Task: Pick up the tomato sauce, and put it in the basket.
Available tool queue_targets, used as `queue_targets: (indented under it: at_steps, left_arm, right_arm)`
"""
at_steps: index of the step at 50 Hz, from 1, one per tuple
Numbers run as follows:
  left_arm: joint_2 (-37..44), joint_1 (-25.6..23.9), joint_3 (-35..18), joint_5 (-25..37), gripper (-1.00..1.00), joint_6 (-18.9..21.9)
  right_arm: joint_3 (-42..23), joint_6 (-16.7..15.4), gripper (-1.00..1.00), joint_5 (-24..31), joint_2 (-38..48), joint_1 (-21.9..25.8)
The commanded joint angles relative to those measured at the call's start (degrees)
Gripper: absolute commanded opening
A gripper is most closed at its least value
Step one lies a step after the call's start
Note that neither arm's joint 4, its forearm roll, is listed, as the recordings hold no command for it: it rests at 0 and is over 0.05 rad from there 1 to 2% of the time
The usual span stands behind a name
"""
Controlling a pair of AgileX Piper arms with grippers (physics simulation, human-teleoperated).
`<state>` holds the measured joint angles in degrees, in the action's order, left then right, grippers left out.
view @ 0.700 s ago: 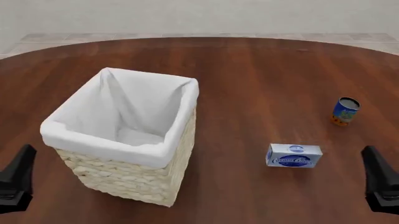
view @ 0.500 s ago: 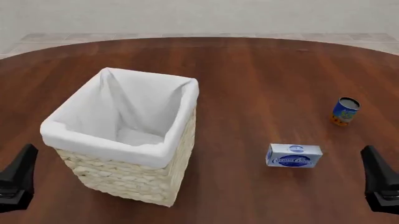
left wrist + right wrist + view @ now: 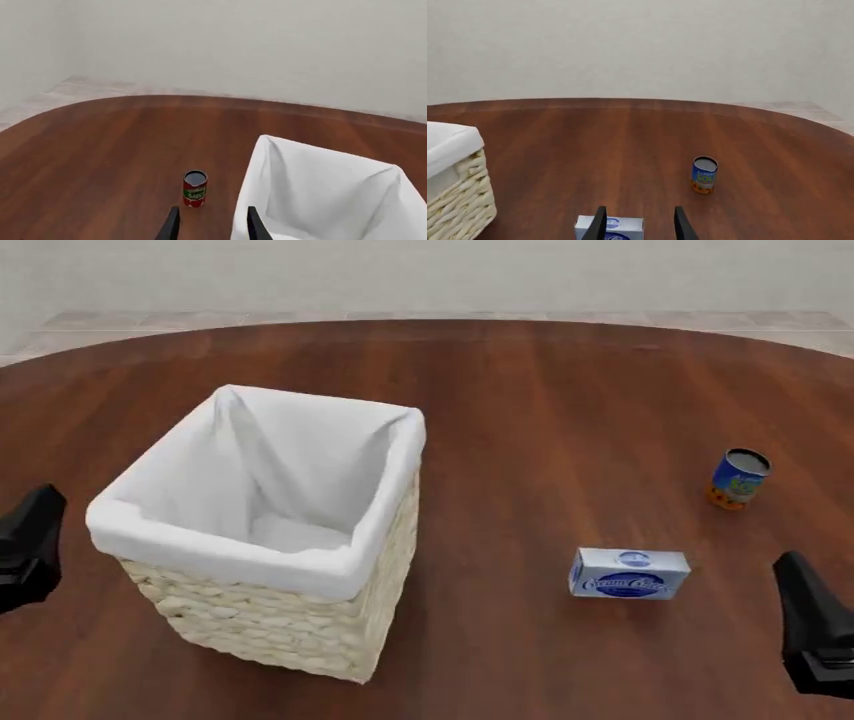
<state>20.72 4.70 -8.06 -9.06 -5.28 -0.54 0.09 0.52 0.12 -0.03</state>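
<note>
since a moment ago my left hand (image 3: 27, 548) has risen along the front view's left edge, while the right hand (image 3: 811, 640) has barely shifted. the tomato sauce (image 3: 195, 188) stands upright on the surface (image 3: 561, 410), just beside the basket (image 3: 274, 540) and hidden behind it in the front view; i only see it through the left wrist camera, ahead of my left fingers (image 3: 169, 226), which stand apart and hold nothing. the right hand's fingers (image 3: 598, 225) are likewise apart and empty, pointing over the blue-and-white box (image 3: 629, 573). the blue can (image 3: 738, 478) stands farther off to the right.
</note>
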Motion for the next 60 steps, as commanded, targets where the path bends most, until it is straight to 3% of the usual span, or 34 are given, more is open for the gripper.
queue_targets:
  at_steps: [1,10,12,22,38,49,60]
  left_arm:
    - [10.91,3.69,-9.41,0.10,1.00,-3.40]
    - [17.72,6.07,-11.85,-0.88,1.00,-3.30]
    - [19.05,6.11,-12.34,-1.16,1.00,-1.12]
    - [27.12,6.79,-19.72,0.15,1.00,-2.47]
    - [39.18,10.33,-27.32,1.01,1.00,0.84]
    - [45.25,9.92,-30.27,0.59,1.00,1.79]
    - [51.91,6.91,-33.71,1.01,1.00,5.55]
  right_arm:
    - [-0.58,-0.12,1.00,0.64,-0.10,0.02]
    - [-0.79,-0.10,1.00,0.87,-0.10,0.04]
    - [-0.78,-0.13,1.00,0.86,-0.10,0.04]
    - [-0.74,-0.12,1.00,0.82,-0.09,0.05]
    - [-0.56,0.02,1.00,0.70,-0.07,0.04]
    - [-0.28,-0.03,1.00,0.35,-0.03,0.05]
    - [-0.04,-0.04,1.00,0.06,0.01,0.05]
